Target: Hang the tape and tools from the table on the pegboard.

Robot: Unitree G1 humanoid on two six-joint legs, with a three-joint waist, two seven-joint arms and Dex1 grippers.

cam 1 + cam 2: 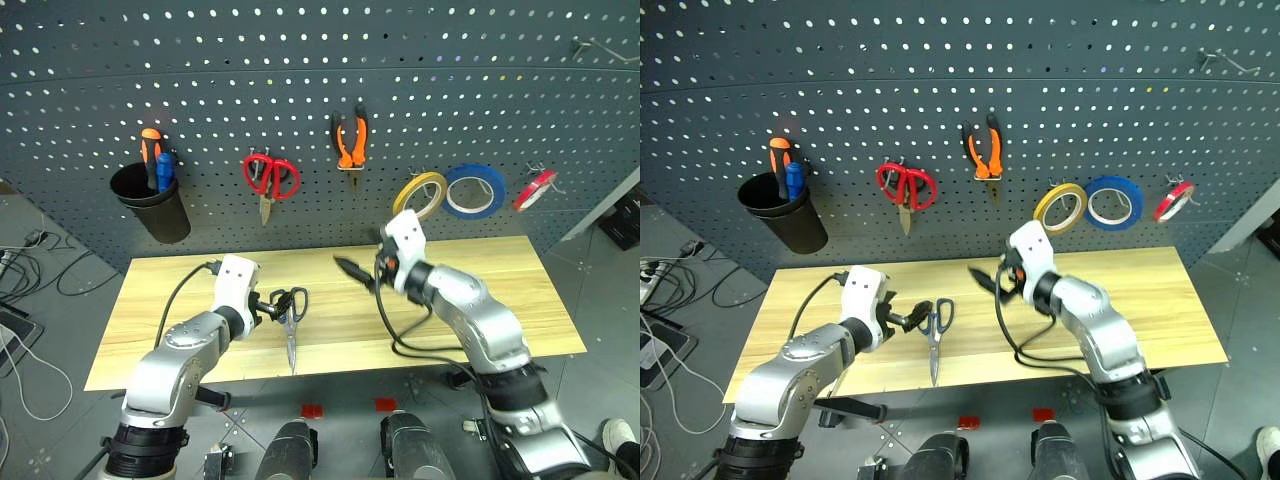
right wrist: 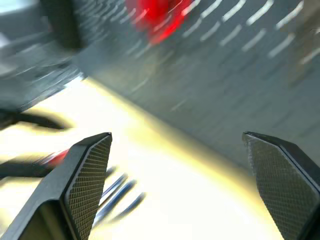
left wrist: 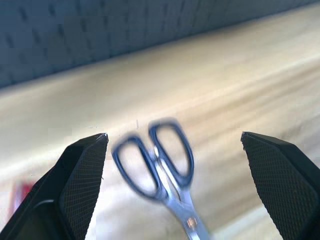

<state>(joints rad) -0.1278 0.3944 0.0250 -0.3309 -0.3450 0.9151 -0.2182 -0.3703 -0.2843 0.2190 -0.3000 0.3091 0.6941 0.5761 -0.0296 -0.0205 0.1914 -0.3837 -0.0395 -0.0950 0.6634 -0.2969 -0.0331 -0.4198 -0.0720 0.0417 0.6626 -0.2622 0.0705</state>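
**Operator:** Left wrist view gives me the relation I care about: the dark-handled scissors (image 3: pixel 162 167) lie on the table (image 1: pixel 480 290) just ahead of my left gripper (image 3: pixel 172 165), the two finger loops pointing away from it toward the pegboard and sitting in the gap between the fingers (image 3: pixel 82 175), which are spread wide with nothing in them.

**Second:** And the long axis?

**Operator:** From the head camera, the scissors run from the loops beside the left gripper's tips to the blade tip at the table's near edge, so crosswise to the way that gripper points. I judge a close across the loops is what the next move calls for, not along the blades.

**Second:** Which arm is nearer?

**Operator:** Left, plainly. My right gripper (image 1: pixel 362 272) hangs over the middle of the table, well apart from the scissors, its fingers (image 2: pixel 87 175) parted as well and holding nothing.

**Second:** The rest?

**Operator:** Yellowish tape (image 1: pixel 420 195) and orange pliers (image 1: pixel 349 140) already hang on the pegboard (image 1: pixel 300 60). I read the scissors and the red item beside them as what remains. One risk: the loops lie flat, so the fingers could skid over them.
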